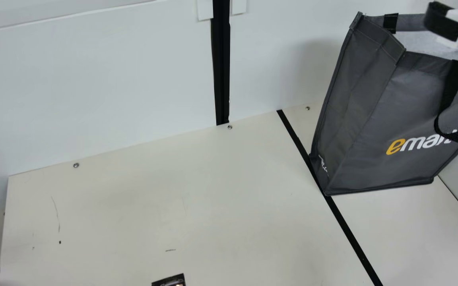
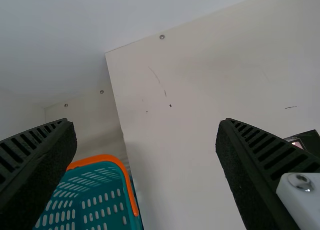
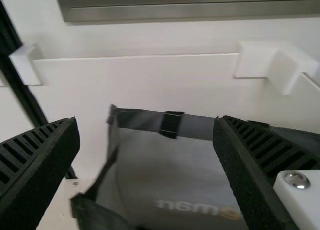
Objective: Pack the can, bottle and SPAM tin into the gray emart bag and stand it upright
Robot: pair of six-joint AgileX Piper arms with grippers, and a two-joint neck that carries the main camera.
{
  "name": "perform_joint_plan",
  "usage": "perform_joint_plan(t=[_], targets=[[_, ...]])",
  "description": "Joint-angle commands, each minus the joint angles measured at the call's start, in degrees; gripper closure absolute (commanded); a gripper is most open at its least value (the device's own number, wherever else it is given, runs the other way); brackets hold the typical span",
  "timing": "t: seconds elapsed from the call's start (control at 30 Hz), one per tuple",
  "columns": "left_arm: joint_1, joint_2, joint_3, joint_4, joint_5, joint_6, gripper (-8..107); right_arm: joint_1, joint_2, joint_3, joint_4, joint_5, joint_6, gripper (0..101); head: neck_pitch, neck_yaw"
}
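The gray emart bag (image 1: 372,103) stands upright at the table's right, its mouth open at the top. My right gripper (image 1: 444,20) is partly in the main view, over the bag's mouth. In the right wrist view, my right gripper (image 3: 146,121) has its fingers wide apart with nothing between them, above the bag (image 3: 165,170), whose inner wall shows reversed lettering. My left gripper (image 2: 147,122) is open and holds nothing, above the table's left part. A small dark printed object (image 1: 169,281) lies at the near edge of the main view; I cannot tell whether it is a task item.
A teal basket with an orange rim (image 2: 102,158) stands beyond the left edge of the cream table (image 1: 165,190). White walls rise behind the table, with a black upright post (image 1: 222,63) between panels. A black strip (image 1: 348,230) runs across the tabletop beside the bag.
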Motion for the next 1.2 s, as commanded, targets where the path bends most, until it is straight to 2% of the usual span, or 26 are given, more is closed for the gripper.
perform_joint_plan(t=[0.0,0.6,1.17], targets=[[0.00,0.00,0.00,0.00,0.00,0.00,9,2.68,-0.99,1.22,-0.69,-0.42,0.21,6,-1.30,-0.05],[0.00,0.00,0.00,0.00,0.00,0.00,9,21.63,-8.99,11.39,-7.31,-4.99,4.16,6,-1.30,-0.05],[0.00,0.00,0.00,0.00,0.00,0.00,9,34.72,-17.23,26.91,-12.03,-7.89,9.95,6,-1.30,-0.05]])
